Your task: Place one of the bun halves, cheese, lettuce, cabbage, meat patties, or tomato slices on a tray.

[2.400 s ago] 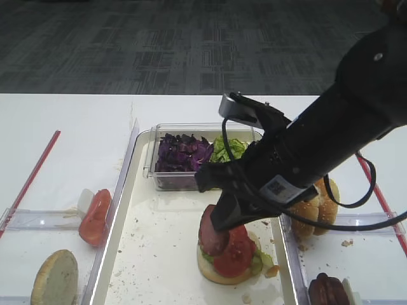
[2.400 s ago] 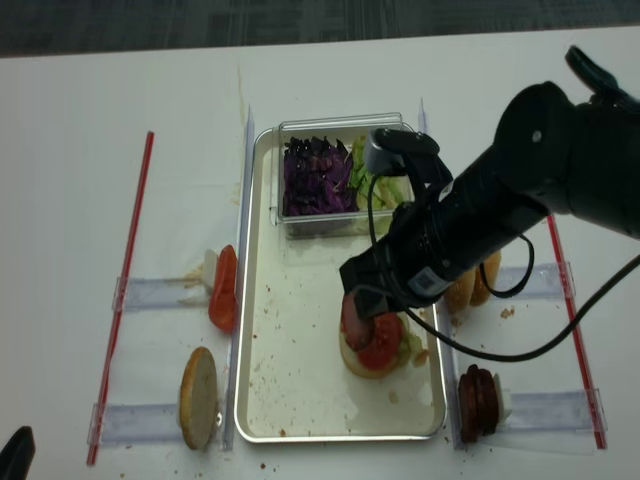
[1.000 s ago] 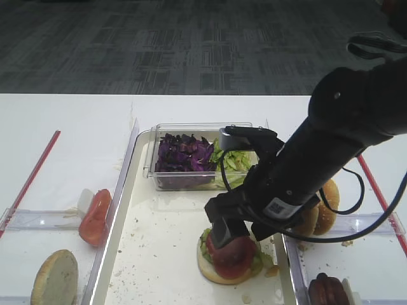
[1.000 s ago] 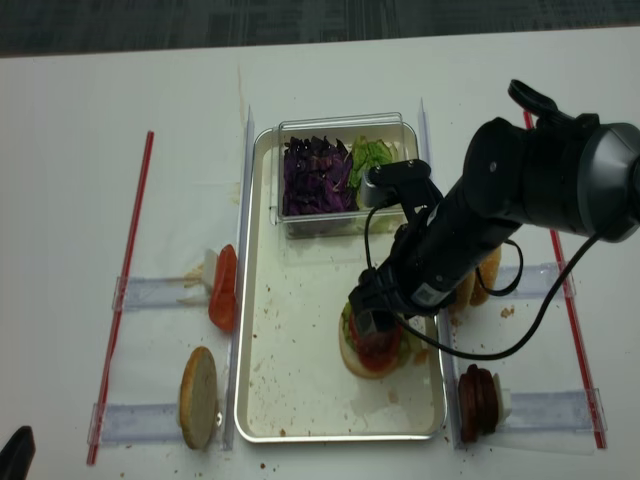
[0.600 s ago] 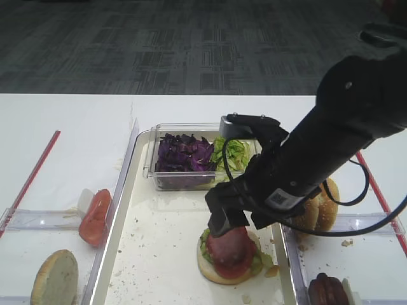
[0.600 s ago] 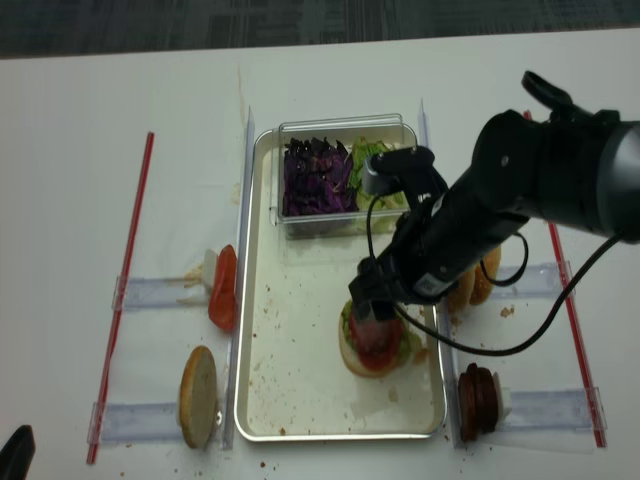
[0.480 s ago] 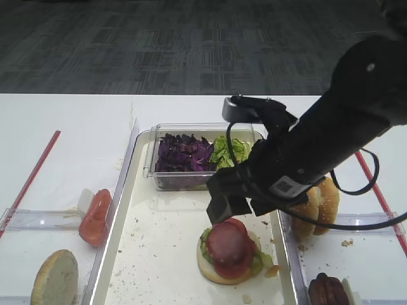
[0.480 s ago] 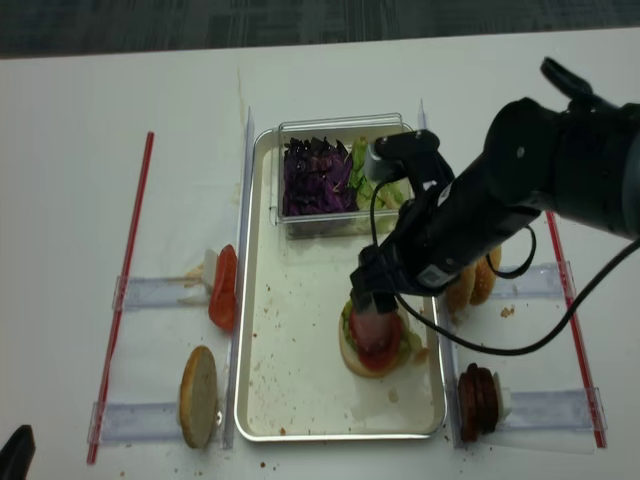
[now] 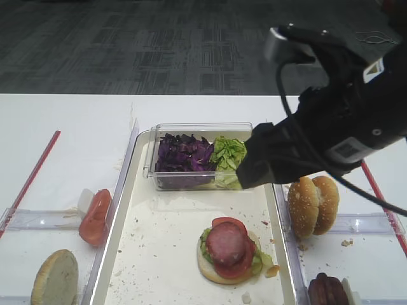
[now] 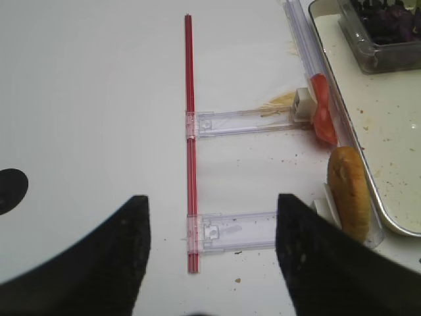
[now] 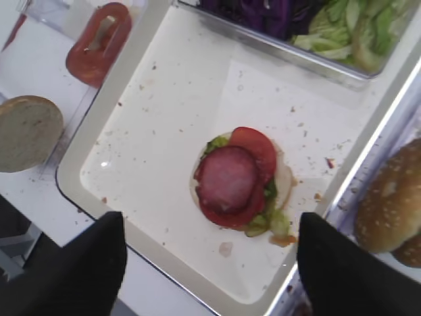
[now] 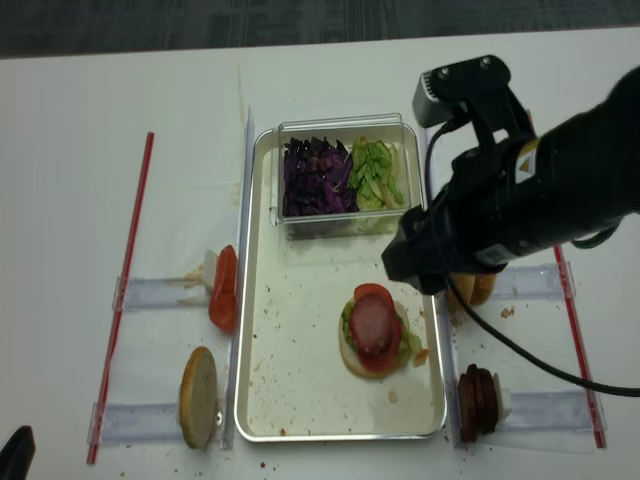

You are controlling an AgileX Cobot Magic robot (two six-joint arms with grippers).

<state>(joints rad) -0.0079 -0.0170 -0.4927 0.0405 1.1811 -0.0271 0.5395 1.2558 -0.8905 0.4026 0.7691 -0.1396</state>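
Two red strips [image 12: 124, 290] edge the white table [image 9: 63, 127], with dark patterned carpet [image 9: 159, 44] behind it. Left of the tray [image 12: 262, 400], a tomato slice [image 9: 95, 216] and a bun half [image 9: 55, 277] stand in clear holders. On the tray, a meat patty [image 11: 227, 179] tops tomato, lettuce and bun. Above it, the right gripper [image 11: 207, 263] hangs with jaws wide apart, holding nothing. Left gripper [image 10: 210, 263]: jaws spread, empty, over bare table.
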